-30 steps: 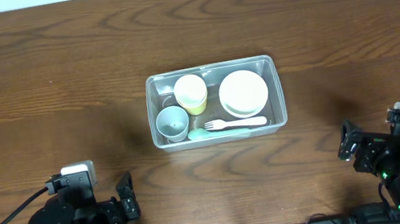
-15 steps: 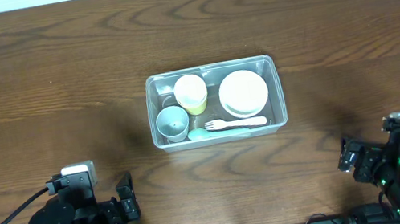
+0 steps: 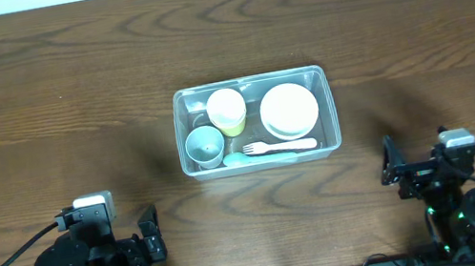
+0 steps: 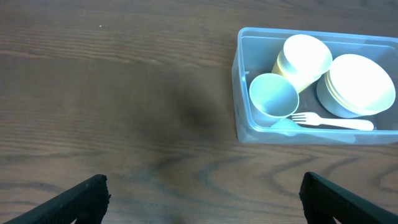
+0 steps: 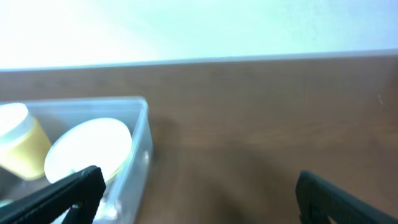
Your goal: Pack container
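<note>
The clear plastic container (image 3: 331,109) stands in the middle of the table. It holds a yellow cup (image 3: 226,111), a grey-blue cup (image 3: 204,145), stacked white bowls (image 3: 289,110), a white fork (image 3: 281,147) and a green spoon (image 3: 240,160). My left gripper (image 3: 151,234) is open and empty near the front edge, left of the container; in the left wrist view (image 4: 202,190) the container (image 4: 239,93) lies ahead to the right. My right gripper (image 3: 396,169) is open and empty at the front right; in the right wrist view (image 5: 199,186) the container (image 5: 143,134) is at the left.
The wooden table (image 3: 40,108) spreads bare round the container. Its far edge shows in the right wrist view (image 5: 249,57). Both arm bases sit at the front edge.
The right arm has shifted left and turned, so its gripper now sits nearer the container's front right corner. The left arm and the container's contents have not moved.
</note>
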`<move>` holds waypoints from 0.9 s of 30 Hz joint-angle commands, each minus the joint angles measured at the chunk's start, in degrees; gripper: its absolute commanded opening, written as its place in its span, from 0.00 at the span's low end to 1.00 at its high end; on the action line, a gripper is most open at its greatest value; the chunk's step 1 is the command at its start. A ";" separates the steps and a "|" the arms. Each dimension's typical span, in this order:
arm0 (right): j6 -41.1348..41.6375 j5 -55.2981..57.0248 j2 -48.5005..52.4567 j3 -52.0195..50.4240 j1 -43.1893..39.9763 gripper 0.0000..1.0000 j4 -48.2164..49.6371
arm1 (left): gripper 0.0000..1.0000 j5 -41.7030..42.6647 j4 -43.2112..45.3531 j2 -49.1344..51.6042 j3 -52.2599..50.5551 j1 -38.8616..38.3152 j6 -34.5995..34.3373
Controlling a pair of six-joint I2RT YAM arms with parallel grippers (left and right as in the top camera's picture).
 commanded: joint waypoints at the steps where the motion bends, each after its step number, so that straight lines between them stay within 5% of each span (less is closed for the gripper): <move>1: -3.63 -2.01 -1.57 -4.57 1.33 0.99 8.07 | 0.98 -0.42 -0.15 -0.15 0.07 0.22 -0.52; 8: -10.27 -1.92 -1.75 -12.68 2.38 0.99 27.02 | 0.98 -0.44 -0.15 -0.15 0.07 0.22 -0.52; 14: -13.51 -1.38 -1.75 -13.31 2.38 0.99 17.59 | 0.98 -0.42 -0.15 -0.15 0.07 0.22 -0.52; 27: -13.40 -1.55 -1.70 -13.31 2.36 0.99 18.03 | 0.98 -0.42 -0.15 -0.15 0.07 0.22 -0.52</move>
